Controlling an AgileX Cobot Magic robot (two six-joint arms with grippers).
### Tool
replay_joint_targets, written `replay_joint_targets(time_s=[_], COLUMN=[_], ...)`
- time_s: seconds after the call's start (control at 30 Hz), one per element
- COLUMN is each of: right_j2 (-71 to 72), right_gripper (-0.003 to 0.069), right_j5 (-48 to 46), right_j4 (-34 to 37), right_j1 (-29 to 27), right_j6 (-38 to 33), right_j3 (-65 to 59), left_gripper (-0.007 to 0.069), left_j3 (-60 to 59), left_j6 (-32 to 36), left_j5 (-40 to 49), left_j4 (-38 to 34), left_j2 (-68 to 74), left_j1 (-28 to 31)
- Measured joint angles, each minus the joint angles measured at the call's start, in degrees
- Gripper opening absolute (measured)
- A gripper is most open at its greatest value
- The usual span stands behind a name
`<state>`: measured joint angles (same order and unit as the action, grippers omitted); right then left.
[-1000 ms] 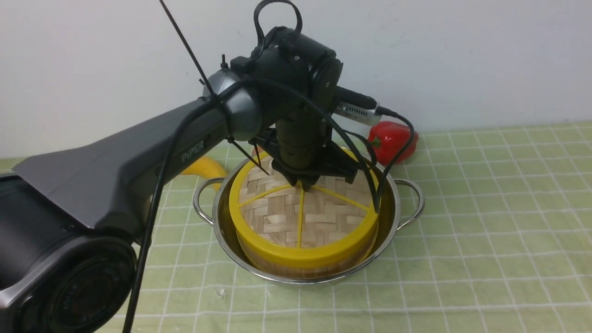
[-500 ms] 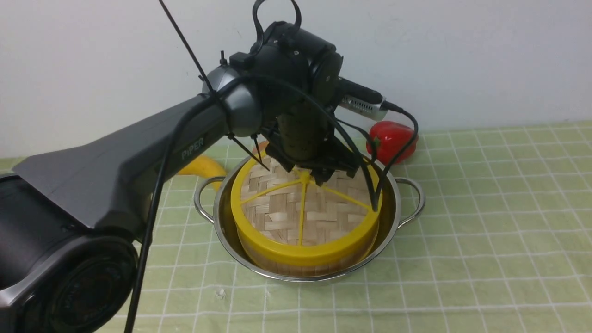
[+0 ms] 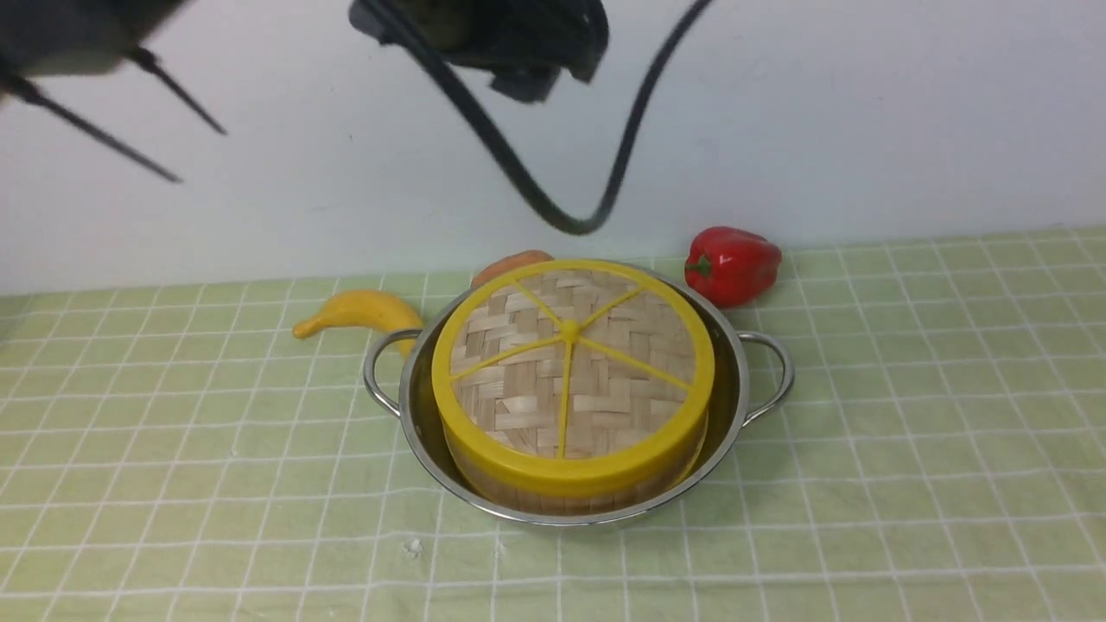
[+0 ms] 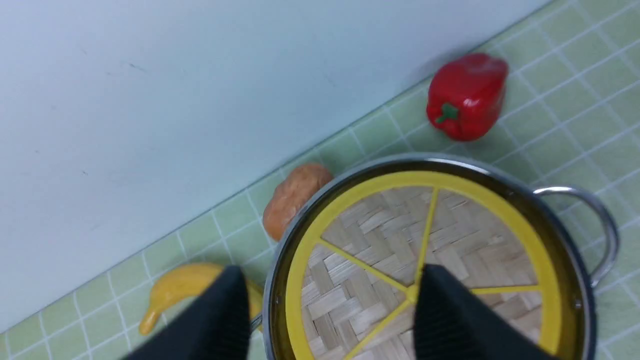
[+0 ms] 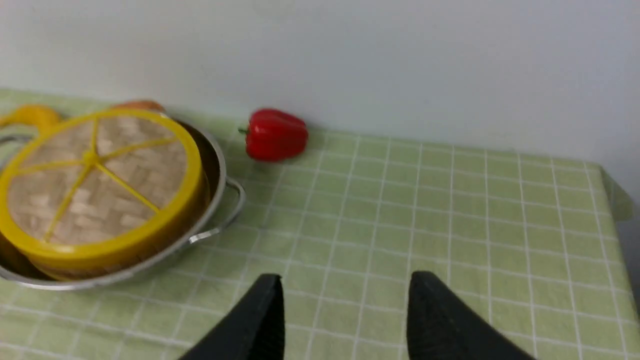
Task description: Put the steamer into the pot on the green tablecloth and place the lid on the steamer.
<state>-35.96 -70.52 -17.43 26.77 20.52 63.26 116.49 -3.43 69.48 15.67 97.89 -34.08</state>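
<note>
The task looks finished. The steamer (image 3: 536,501) sits inside the pot (image 3: 727,389) in the middle of the green tablecloth (image 3: 907,432), and the lid (image 3: 570,371) lies flat on it. The left gripper (image 4: 330,272) hangs above the lid, with fingers spread and empty. The right gripper (image 5: 346,276), over the cloth right of the pot, is also spread and empty. Counted from the left, there are one banana (image 3: 359,309), one orange-brown vegetable (image 3: 511,263), one pot, one steamer, one lid and one red pepper (image 3: 733,263).
</note>
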Motion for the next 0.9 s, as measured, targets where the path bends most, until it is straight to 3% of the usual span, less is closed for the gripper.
replay_joint_targets(time_s=[0.03, 0.07, 0.1, 0.17, 0.23, 0.4, 0.63, 0.9], right_j2=[0.0, 0.0, 0.0, 0.0, 0.0, 0.0, 0.0, -0.1], right_gripper=[0.0323, 0.0297, 0.0282, 0.0262, 0.0198, 0.0118, -0.001, -0.0016], right_j5=[0.0, 0.3, 1.1, 2.6, 8.3, 16.1, 26.7, 28.3], right_j4=[-0.2, -0.5, -0.5, -0.5, -0.5, -0.5, -0.4, 0.5], right_j1=[0.0, 0.0, 0.0, 0.0, 0.0, 0.0, 0.0, 0.0], right_j6=[0.0, 0.0, 0.0, 0.0, 0.0, 0.0, 0.1, 0.2], right_j3=[-0.8, -3.9, -5.8, -7.7, -12.6, -18.3, -25.8, -26.7], left_gripper=[0.0347, 0.0201, 0.0134, 0.0066, -0.0015, -0.0023, -0.0022, -0.0019], left_j3=[-0.2, -2.8, -4.3, -6.7, -16.7, -34.7, -71.2, -83.2], left_j6=[0.0, 0.1, 0.1, 0.1, 0.2, 0.1, -1.9, -2.5], left_j5=[0.0, 0.0, 0.0, 0.0, 0.0, -6.0, -32.5, -39.7], left_j4=[0.0, -1.6, -2.0, -2.6, -3.9, -4.5, -6.2, -9.0], left_j2=[-0.5, -4.6, -6.5, -8.8, -16.3, -26.7, -45.2, -53.7], left_j1=[0.0, 0.0, 0.0, 0.0, 0.0, 0.0, 0.0, 0.0])
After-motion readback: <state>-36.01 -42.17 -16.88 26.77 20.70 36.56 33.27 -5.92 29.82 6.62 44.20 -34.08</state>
